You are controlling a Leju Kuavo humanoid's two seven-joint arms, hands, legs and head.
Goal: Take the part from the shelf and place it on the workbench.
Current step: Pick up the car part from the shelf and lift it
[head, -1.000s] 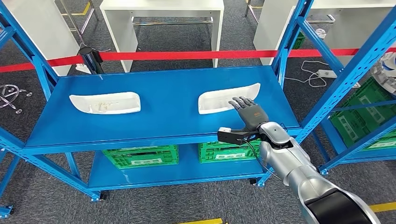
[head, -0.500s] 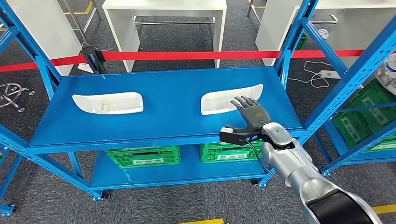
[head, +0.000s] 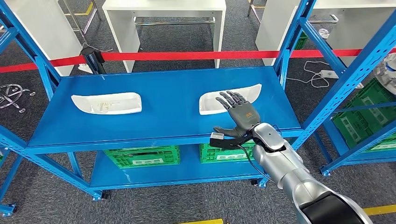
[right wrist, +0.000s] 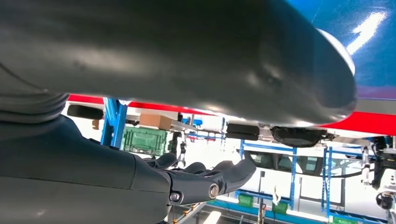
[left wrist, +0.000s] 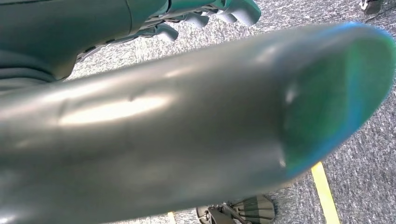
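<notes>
Two long white moulded plastic parts on the blue metal shelf (head: 168,88): one (head: 106,103) well left of the right robot hand (head: 239,113), the other (head: 211,101) directly under its spread, empty fingers (head: 229,99). Contact unclear.

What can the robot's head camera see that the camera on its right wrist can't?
Only the head view shows both white parts, one on the left and one on the right, lying on the blue shelf, plus the green crates underneath. Only the right wrist view shows a brown box far off in the room. Both show the right hand, open with fingers spread, holding nothing, and the red barrier tape.
</notes>
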